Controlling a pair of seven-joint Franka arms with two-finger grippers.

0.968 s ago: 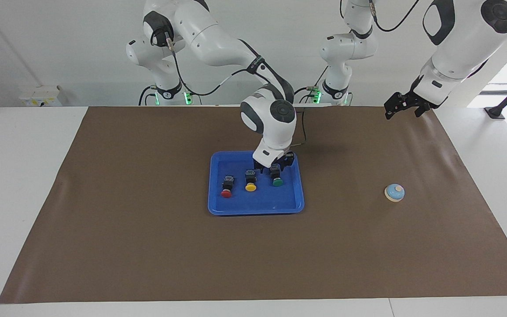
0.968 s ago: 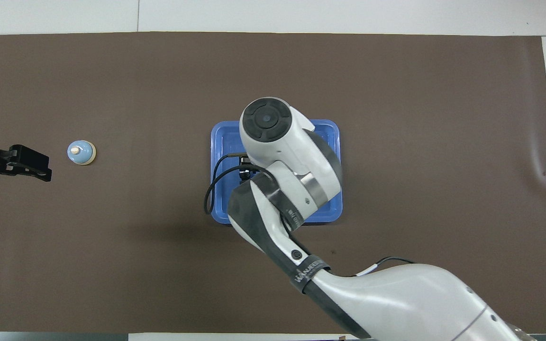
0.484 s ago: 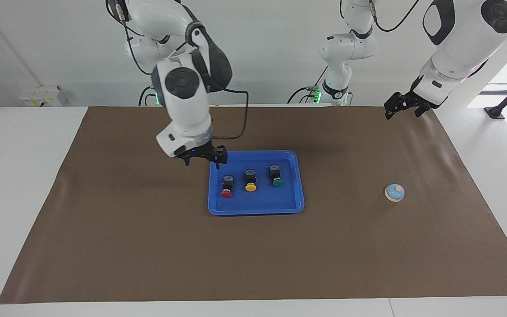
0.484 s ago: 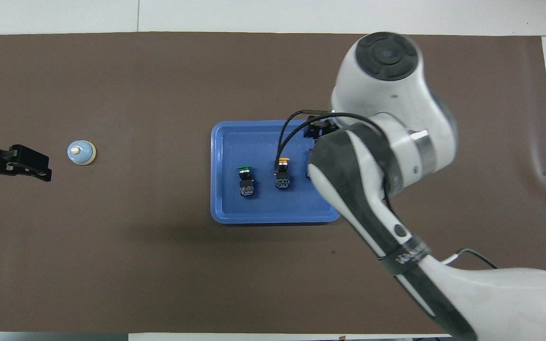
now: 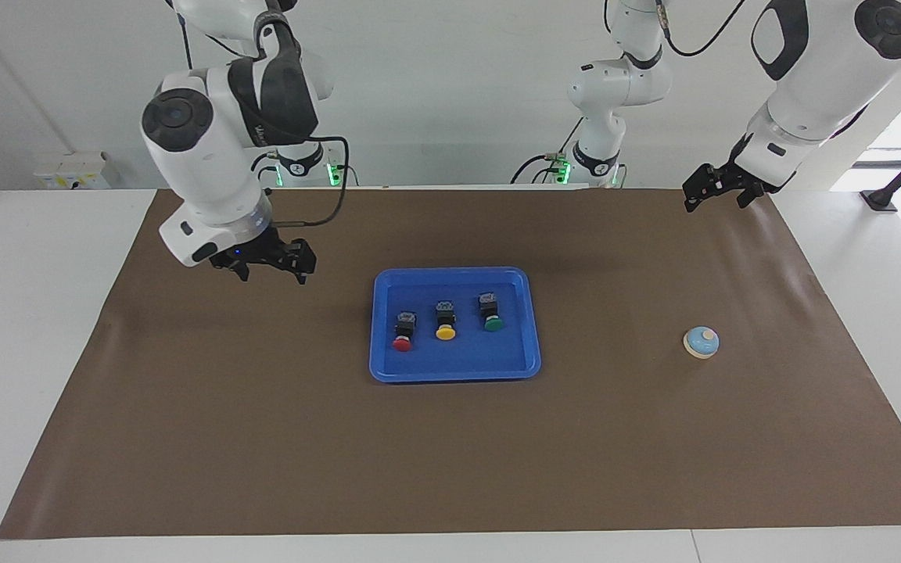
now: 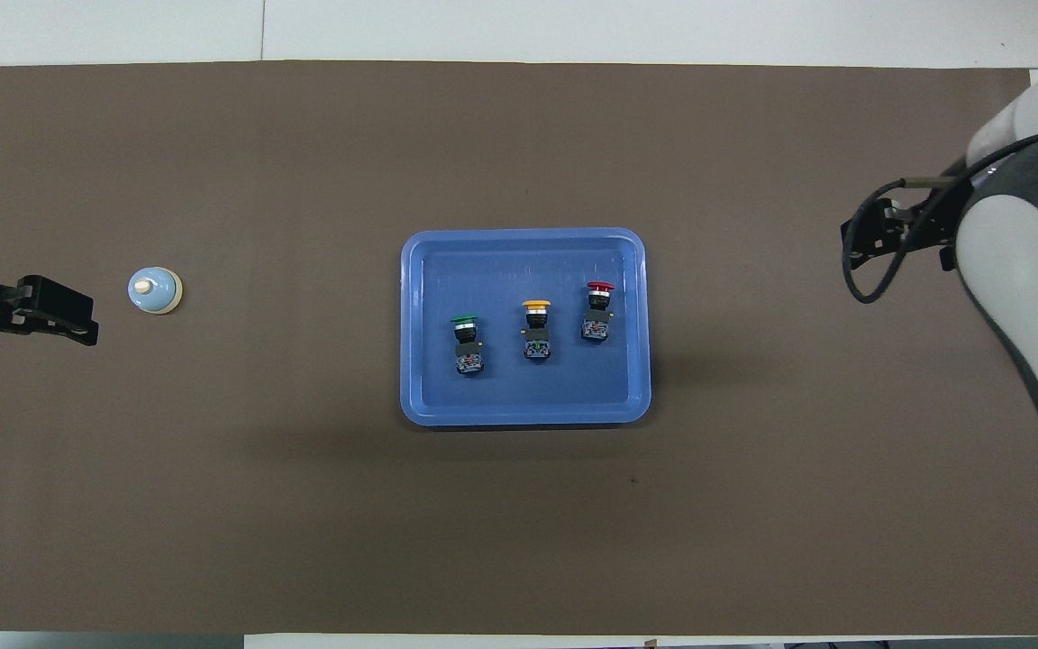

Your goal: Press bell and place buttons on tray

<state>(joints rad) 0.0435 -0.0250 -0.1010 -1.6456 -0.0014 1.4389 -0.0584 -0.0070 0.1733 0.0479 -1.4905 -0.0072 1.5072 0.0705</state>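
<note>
Judging from the layout, I take the placing step as done: the green button [image 5: 491, 310], yellow button [image 5: 445, 320] and red button [image 5: 403, 331] lie in a row inside the tray [image 5: 454, 371], so what I see left is the bell [image 5: 701, 342], alone on the mat toward the left arm's end. That calls for a short downward tap on its knob. My right gripper [image 5: 267, 267] hangs empty over bare mat, fingers apart; my left gripper [image 5: 712, 188] waits raised, fully open
</note>
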